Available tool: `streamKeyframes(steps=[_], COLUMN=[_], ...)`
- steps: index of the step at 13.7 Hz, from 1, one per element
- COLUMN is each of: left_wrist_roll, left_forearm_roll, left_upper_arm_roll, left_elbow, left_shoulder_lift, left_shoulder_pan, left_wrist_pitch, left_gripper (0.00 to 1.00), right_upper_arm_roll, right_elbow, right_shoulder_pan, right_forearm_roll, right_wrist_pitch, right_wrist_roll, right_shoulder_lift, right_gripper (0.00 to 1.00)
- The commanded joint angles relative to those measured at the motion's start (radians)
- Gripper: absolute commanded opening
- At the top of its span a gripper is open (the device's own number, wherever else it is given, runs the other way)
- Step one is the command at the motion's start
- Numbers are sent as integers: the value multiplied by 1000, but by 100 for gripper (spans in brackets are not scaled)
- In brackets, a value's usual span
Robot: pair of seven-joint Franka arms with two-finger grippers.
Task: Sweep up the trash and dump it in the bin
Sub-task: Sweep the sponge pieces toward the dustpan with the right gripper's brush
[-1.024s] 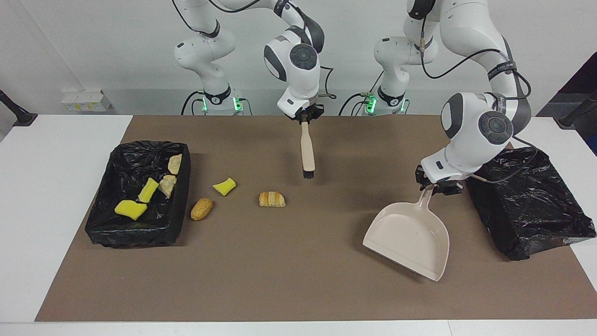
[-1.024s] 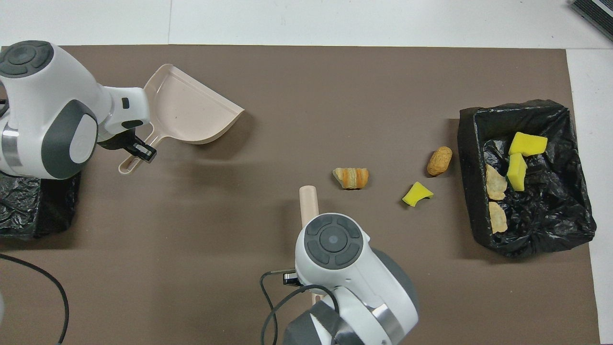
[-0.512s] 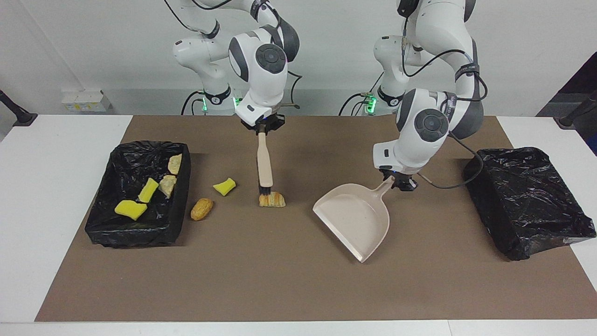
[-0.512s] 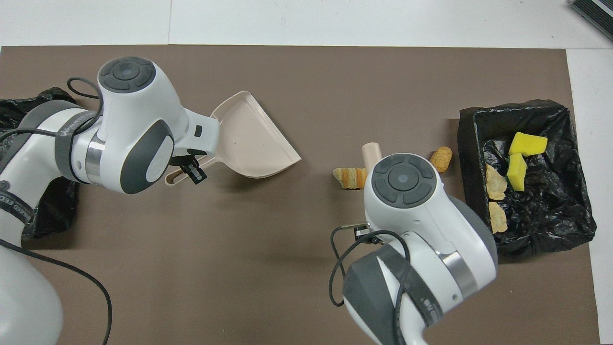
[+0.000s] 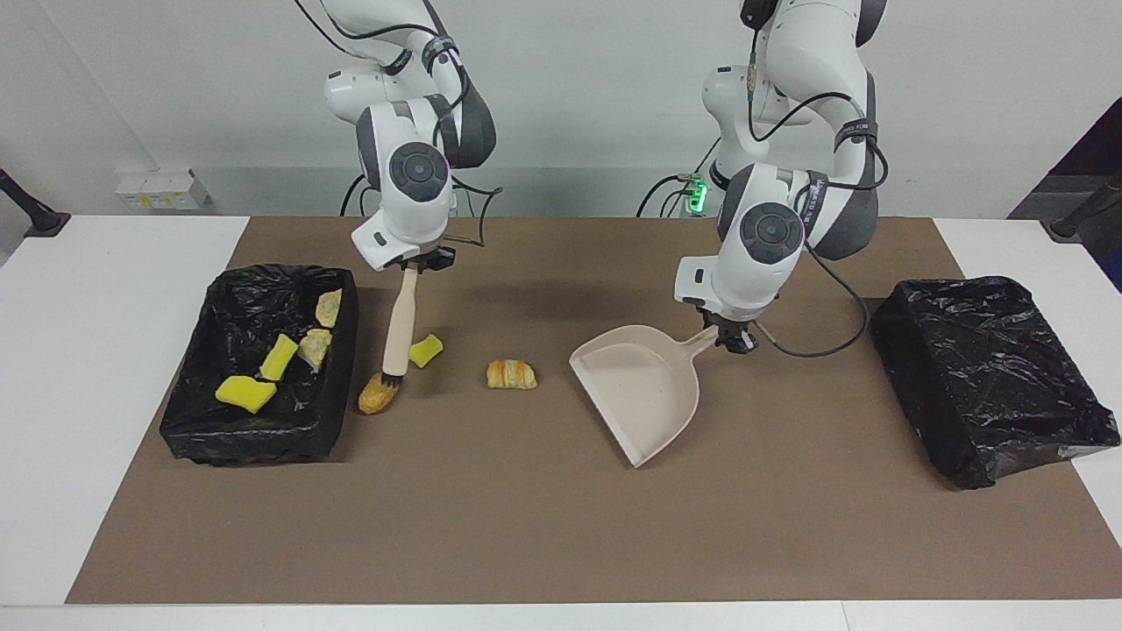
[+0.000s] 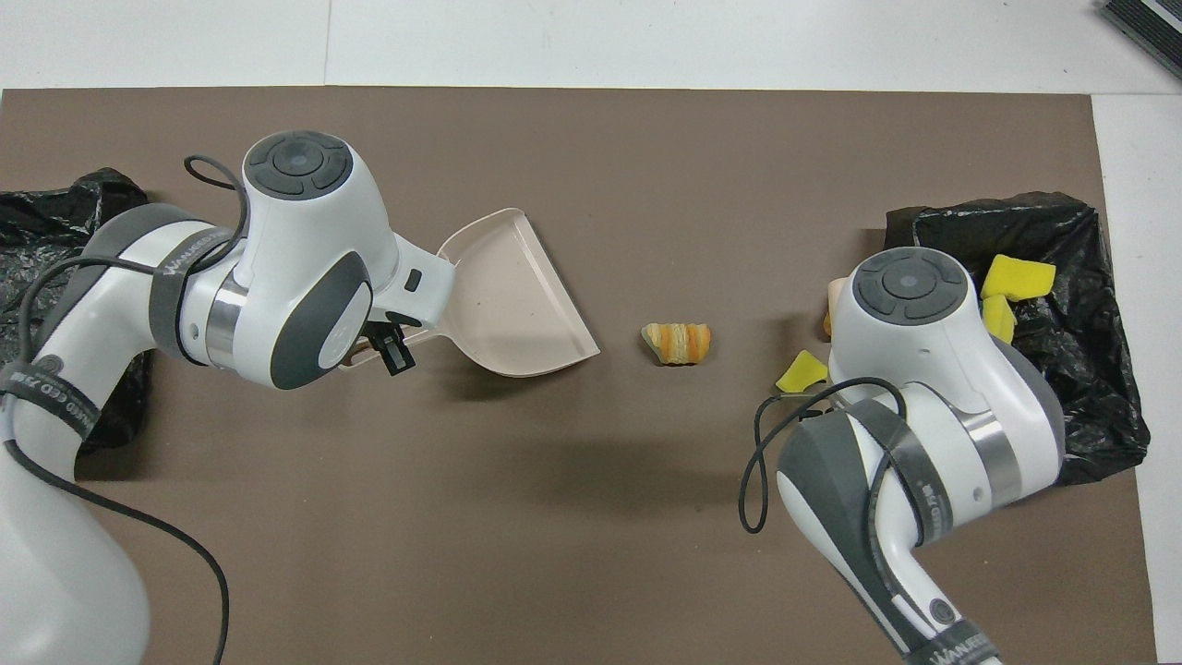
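Note:
My right gripper (image 5: pixel 420 260) is shut on the beige handle of a brush (image 5: pixel 399 324). The brush's dark bristles rest on a golden-brown bread piece (image 5: pixel 378 395) beside the black-lined bin (image 5: pixel 230 440) at the right arm's end. A yellow sponge chunk (image 5: pixel 424 350) (image 6: pixel 800 372) lies just beside the brush handle. A croissant bit (image 5: pixel 511 374) (image 6: pixel 677 342) lies mid-mat. My left gripper (image 5: pixel 734 339) (image 6: pixel 389 341) is shut on the handle of the beige dustpan (image 5: pixel 638 392) (image 6: pixel 511 303), whose open lip faces the croissant a short gap away. In the overhead view my right arm hides the brush.
The bin holds two yellow sponge chunks (image 5: pixel 245 393) and two pale bread bits (image 5: pixel 314 347). A second black-bagged bin (image 5: pixel 990 377) (image 6: pixel 51 217) stands at the left arm's end. A brown mat (image 5: pixel 526 526) covers the table, with white tabletop around it.
My right arm carried the brush from over the croissant to the bread piece by the bin. My left arm slid the dustpan closer to the croissant.

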Motion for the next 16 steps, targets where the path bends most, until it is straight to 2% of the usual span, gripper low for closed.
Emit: streamKeyframes(steps=[1, 3, 7, 10, 13, 16], left_wrist_roll=[41, 131, 135, 135, 135, 135], left_forearm_roll=[25, 50, 62, 61, 61, 62], left_upper_arm_roll=[11, 11, 11, 11, 11, 11], left_elbow=[-24, -33, -91, -130, -136, -142], left_shoulder_lift=[-23, -30, -57, -72, -77, -83], left_shoulder_pan=[-21, -21, -38, -37, -38, -44], left_wrist_pitch=[-1, 7, 51, 84, 84, 79], left_gripper=[0, 0, 0, 0, 0, 0], right_upper_arm_roll=[14, 14, 16, 19, 24, 24], right_elbow=[-37, -38, -102, -104, -100, -103], right_shoulder_pan=[-29, -45, -75, -68, -48, -3], right_forearm_roll=[-78, -118, -121, -121, -77, 35], right_wrist_pitch=[8, 23, 103, 137, 157, 160], right_wrist_roll=[7, 23, 90, 121, 104, 23], right_shoulder_lift=[-28, -7, 7, 48, 56, 52], right_gripper=[0, 0, 0, 0, 0, 0])
